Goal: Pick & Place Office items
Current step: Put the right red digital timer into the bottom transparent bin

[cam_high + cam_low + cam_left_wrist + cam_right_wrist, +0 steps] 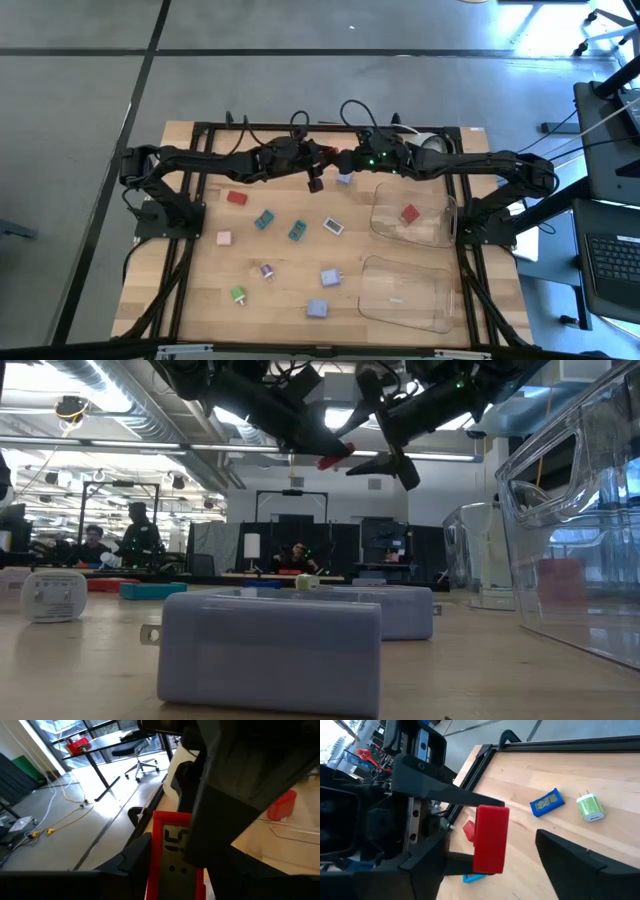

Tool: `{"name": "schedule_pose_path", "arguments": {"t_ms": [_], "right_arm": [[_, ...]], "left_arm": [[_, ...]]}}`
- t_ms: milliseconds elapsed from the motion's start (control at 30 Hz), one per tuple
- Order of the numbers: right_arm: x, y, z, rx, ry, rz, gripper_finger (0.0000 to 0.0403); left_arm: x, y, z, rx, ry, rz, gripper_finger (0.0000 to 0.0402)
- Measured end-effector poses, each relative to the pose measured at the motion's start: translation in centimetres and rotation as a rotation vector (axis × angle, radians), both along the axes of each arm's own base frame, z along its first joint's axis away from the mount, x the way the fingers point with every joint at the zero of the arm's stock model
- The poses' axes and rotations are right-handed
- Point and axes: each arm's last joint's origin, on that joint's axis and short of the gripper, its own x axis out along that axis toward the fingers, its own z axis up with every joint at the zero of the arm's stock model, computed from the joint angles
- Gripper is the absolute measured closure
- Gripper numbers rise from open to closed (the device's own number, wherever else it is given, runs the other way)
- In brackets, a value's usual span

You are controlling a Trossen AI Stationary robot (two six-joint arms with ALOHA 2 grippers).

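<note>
Left gripper (316,176) pinches a red block (490,839) in the air above the table's far middle, the block's long axis roughly level. Right gripper (340,166) faces it from just beside, fingers spread around the block without touching, so a handover looks likely. Near the right arm sits a clear tray (438,232) already holding one red piece (410,214). Open wood (290,290) lies below, other small pieces scattered well apart.

Lavender block (270,652) up front, red piece (335,455) betw. both grippers overhead (clear trays (580,510) alongside)
</note>
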Motion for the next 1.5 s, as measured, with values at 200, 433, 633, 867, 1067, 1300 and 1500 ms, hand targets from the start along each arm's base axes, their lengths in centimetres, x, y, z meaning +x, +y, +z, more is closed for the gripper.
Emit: {"name": "schedule_pose_path", "arguments": {"t_ms": [200,433,633,867,1067,1300,1500], "right_arm": [[0.0,0.0,0.0,0.022,-0.007,-0.009,0.0181],[0.0,0.0,0.0,0.022,-0.007,-0.008,0.0275],[0.0,0.0,0.0,0.035,-0.01,0.004,0.0338],[0.0,0.0,0.0,0.028,-0.008,0.007,0.0328],[-0.5,-0.7,0.5,0.009,-0.009,0.028,0.0333],[-1.7,-1.6,0.8,-0.02,0.042,0.01,0.0333],[-2.1,-2.2,0.4,-0.003,0.09,-0.011,0.0332]], "left_arm": [[0.0,0.0,0.0,-0.003,-0.001,-0.017,0.0241],[0.0,0.0,0.0,-0.004,-0.001,-0.017,0.0241],[0.0,0.0,0.0,0.005,0.005,-0.015,0.0231],[0.0,0.0,0.0,-0.08,-0.037,0.016,0.0212],[0.0,0.0,0.1,-0.217,-0.111,0.062,0.0191],[-0.7,-0.1,1.4,-0.279,-0.184,0.078,0.0176],[-2.1,-0.3,2.9,-0.278,-0.185,0.087,0.0176]]}}
